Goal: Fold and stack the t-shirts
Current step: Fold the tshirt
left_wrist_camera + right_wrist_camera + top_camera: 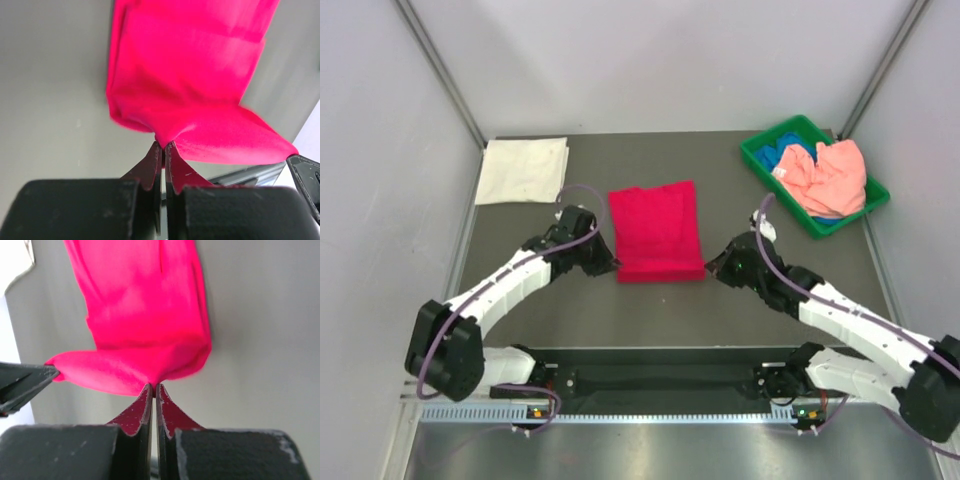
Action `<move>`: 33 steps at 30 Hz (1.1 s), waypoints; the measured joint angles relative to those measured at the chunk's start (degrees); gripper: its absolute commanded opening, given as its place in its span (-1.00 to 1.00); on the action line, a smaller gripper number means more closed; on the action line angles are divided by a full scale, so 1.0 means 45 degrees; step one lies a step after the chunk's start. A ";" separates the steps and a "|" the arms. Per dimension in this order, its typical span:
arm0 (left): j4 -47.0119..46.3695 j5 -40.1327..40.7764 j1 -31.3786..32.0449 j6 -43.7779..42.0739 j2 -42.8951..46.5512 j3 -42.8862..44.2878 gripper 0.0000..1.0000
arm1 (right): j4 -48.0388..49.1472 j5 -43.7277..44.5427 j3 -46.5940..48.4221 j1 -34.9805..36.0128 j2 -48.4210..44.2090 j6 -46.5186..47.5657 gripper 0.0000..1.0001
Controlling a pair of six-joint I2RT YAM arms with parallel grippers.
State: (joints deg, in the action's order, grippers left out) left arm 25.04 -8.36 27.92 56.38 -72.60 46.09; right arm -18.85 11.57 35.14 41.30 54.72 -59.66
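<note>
The crimson-red t-shirt (657, 230) lies as a folded, roughly square rectangle in the middle of the table. My left gripper (614, 265) is shut on its near left corner (161, 136). My right gripper (709, 270) is shut on its near right corner (153, 381). Both corners are lifted a little, and the near edge hangs between the grippers. The white t-shirt (523, 170), folded square, lies at the far left. The salmon-pink t-shirt (828, 177) is heaped in the green bin (764, 157) at the far right, over the blue t-shirt (790, 156).
The dark table mat (570, 300) is bordered by grey walls on both sides and the back. The arm bases and a metal rail (650, 410) run along the near edge.
</note>
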 measured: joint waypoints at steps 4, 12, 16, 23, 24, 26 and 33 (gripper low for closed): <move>0.0044 -0.0413 -0.0889 -0.0743 -0.1598 0.1729 -1.00 | 0.0296 -0.0267 0.1894 -0.1059 0.2074 0.1064 -1.00; 0.0253 -0.0461 -0.1676 -0.1865 -0.5387 0.6047 -1.00 | 0.0675 -0.0816 0.5693 -0.2618 0.5906 0.2880 -1.00; 0.0447 -0.0588 -0.2113 -0.2166 -0.7218 0.8106 -1.00 | 0.0733 -0.1180 0.7286 -0.3157 0.7611 0.3434 -1.00; 0.0738 -0.0767 -0.2599 -0.2336 -0.9607 1.0656 -1.00 | 0.1185 -0.2278 0.9330 -0.4109 1.0176 0.4007 -1.00; 0.0738 -0.0767 -0.2657 -0.2336 -0.9777 1.0822 -1.00 | 0.1355 -0.2448 0.9534 -0.4221 1.0496 0.4085 -1.00; 0.0748 -0.0787 -0.2803 -0.2336 -1.0040 1.1079 -1.00 | 0.1588 -0.2871 0.9918 -0.4401 1.1098 0.4235 -0.99; 0.0738 -0.0656 -0.3191 -0.2327 -1.0443 1.1332 -1.00 | 0.2239 -0.3988 1.1060 -0.4682 1.2716 0.4532 -0.94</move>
State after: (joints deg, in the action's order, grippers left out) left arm 28.36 -11.31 13.56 45.91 -119.59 97.08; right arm -8.78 -6.37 84.90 20.23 111.94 -39.27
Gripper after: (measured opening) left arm 0.023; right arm 0.028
